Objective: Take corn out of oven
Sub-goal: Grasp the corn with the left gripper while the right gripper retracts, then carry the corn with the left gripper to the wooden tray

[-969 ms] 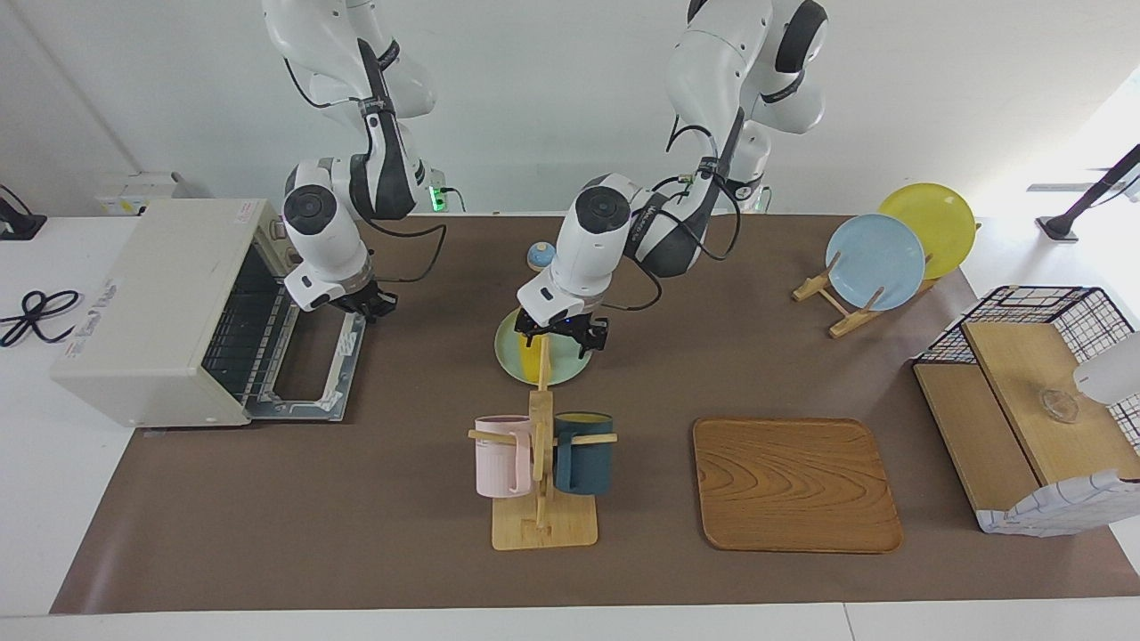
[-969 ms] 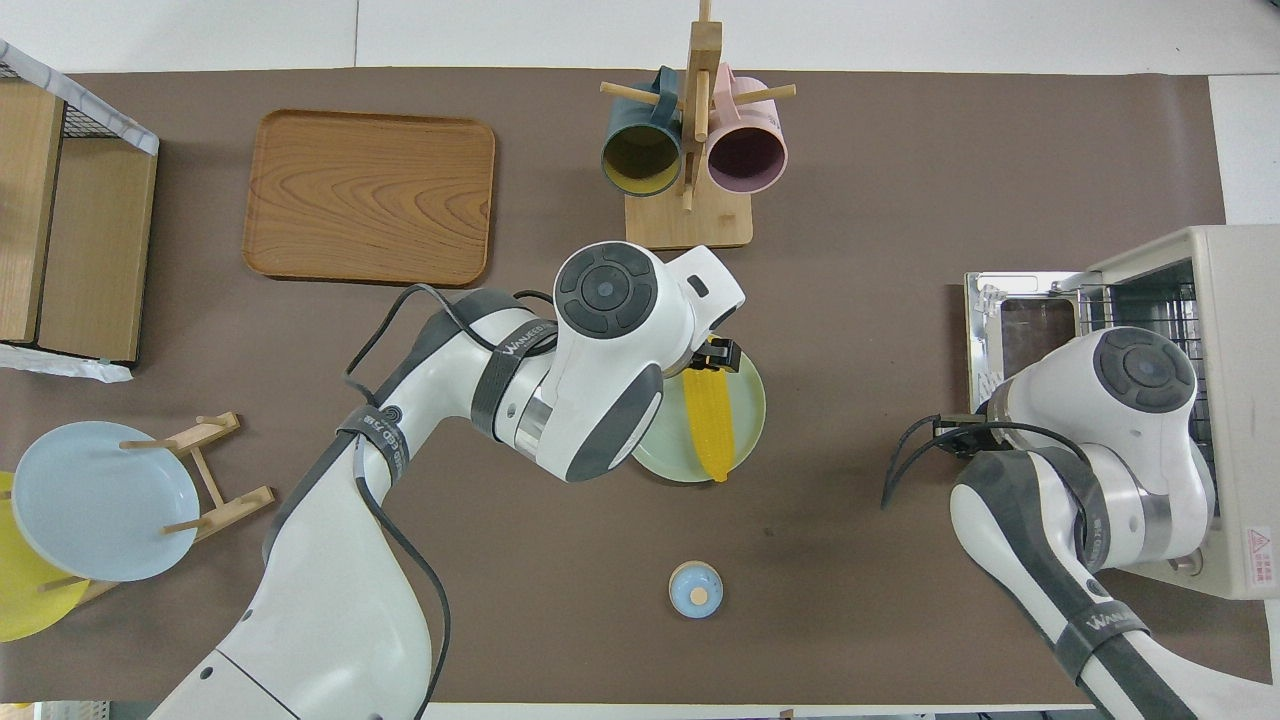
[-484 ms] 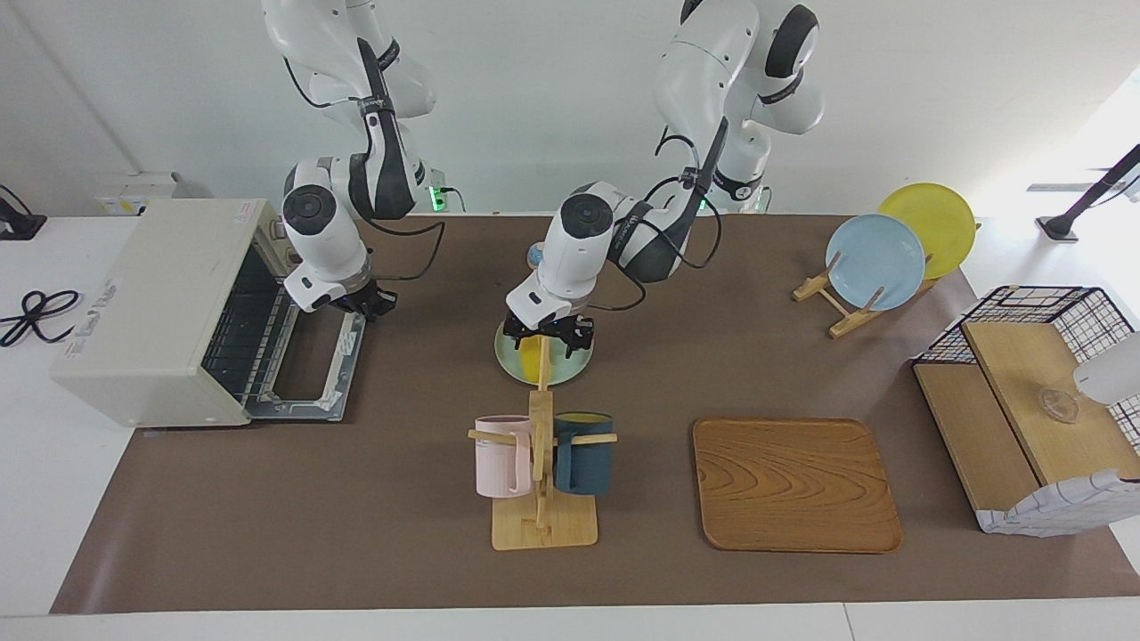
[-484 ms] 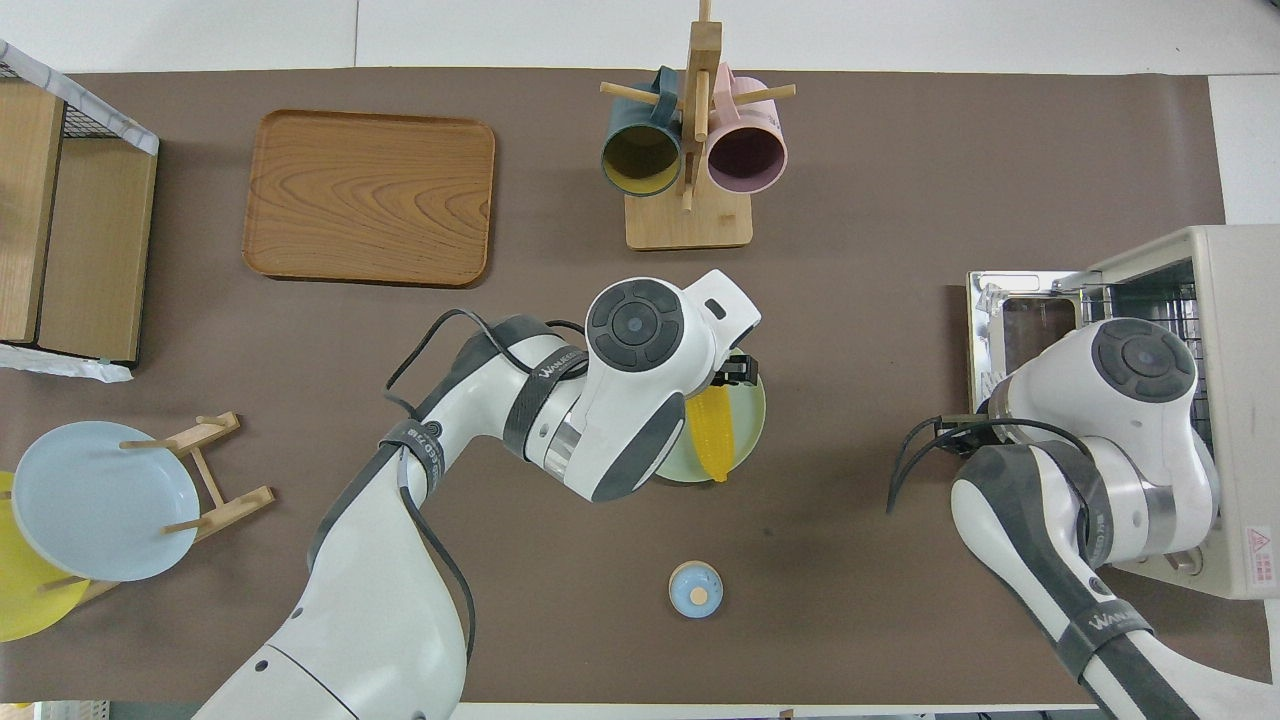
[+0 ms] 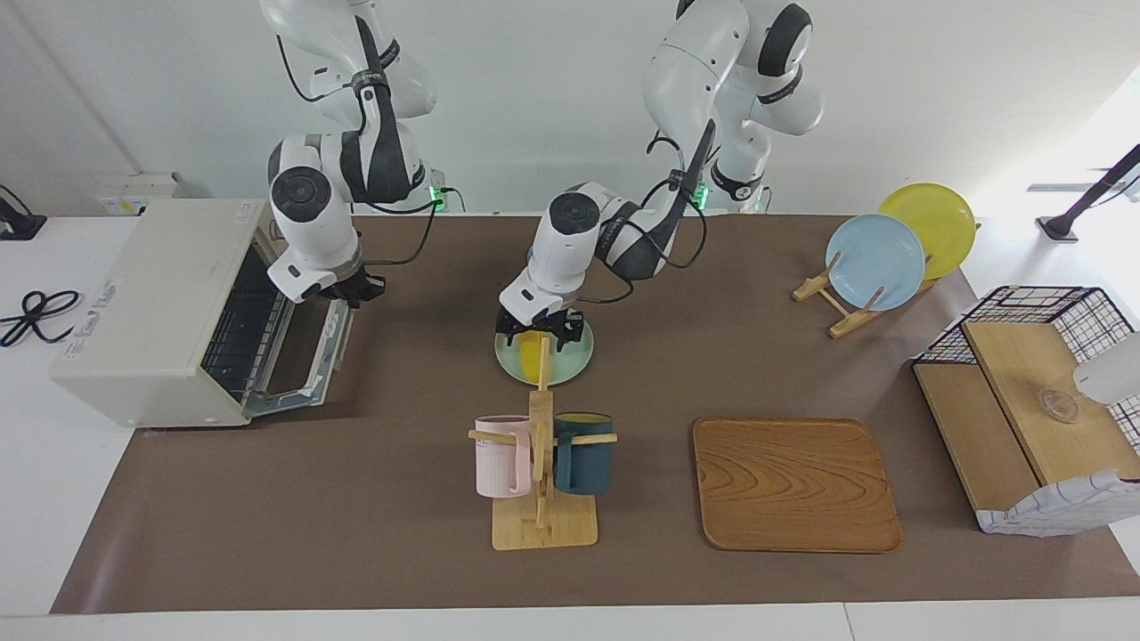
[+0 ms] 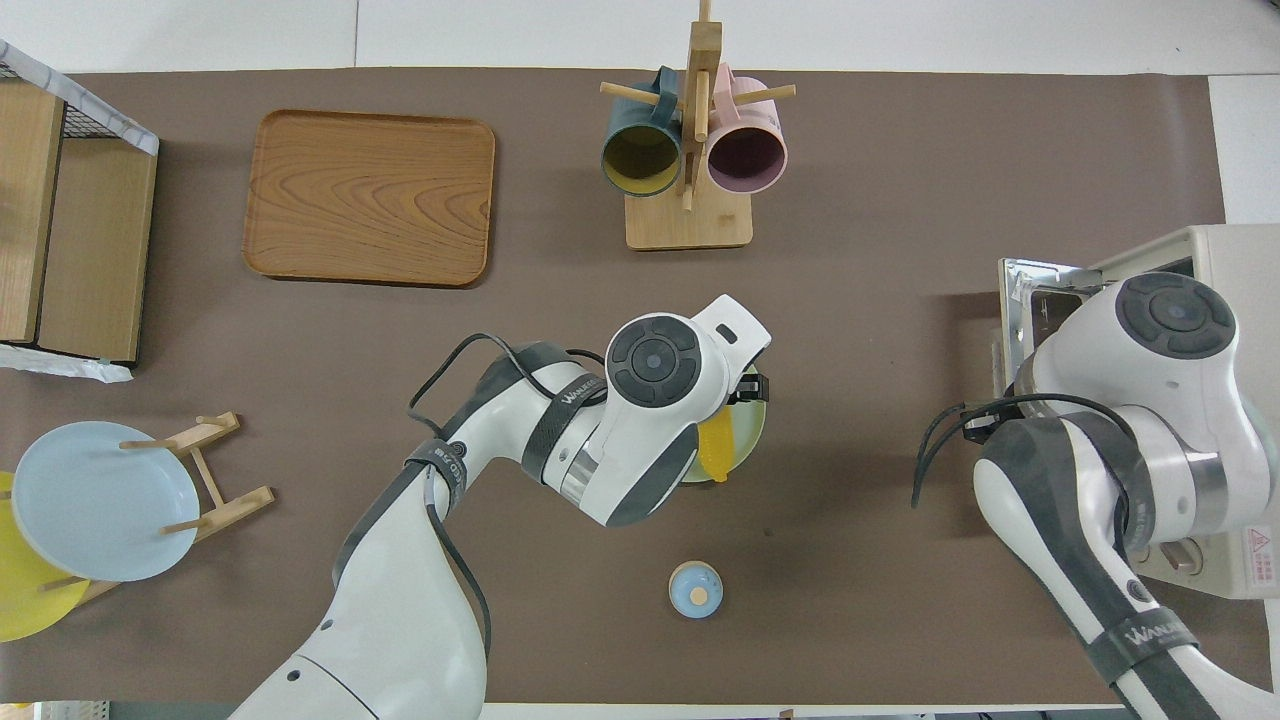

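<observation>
The yellow corn (image 5: 534, 357) lies on a pale green plate (image 5: 570, 361) in the middle of the table, outside the oven; it also shows in the overhead view (image 6: 718, 452). My left gripper (image 5: 535, 331) is open just above the end of the corn farther from the robots. The off-white oven (image 5: 151, 303) stands at the right arm's end of the table. Its door (image 5: 303, 347) is tilted, partly raised. My right gripper (image 5: 354, 289) is shut on nothing and pushes the door up at the door's top edge. The oven's wire rack (image 5: 233, 329) looks bare.
A mug rack (image 5: 541, 472) with a pink and a dark blue mug stands farther from the robots than the plate. A wooden tray (image 5: 795, 485), a plate stand (image 5: 877, 258) with a blue and a yellow plate, a wire shelf (image 5: 1024, 401) and a small blue dome (image 6: 695, 590) are also on the table.
The right gripper has lifted the oven door from flat to partly raised. The left gripper has drawn back toward the robots over the plate; the corn has stayed put.
</observation>
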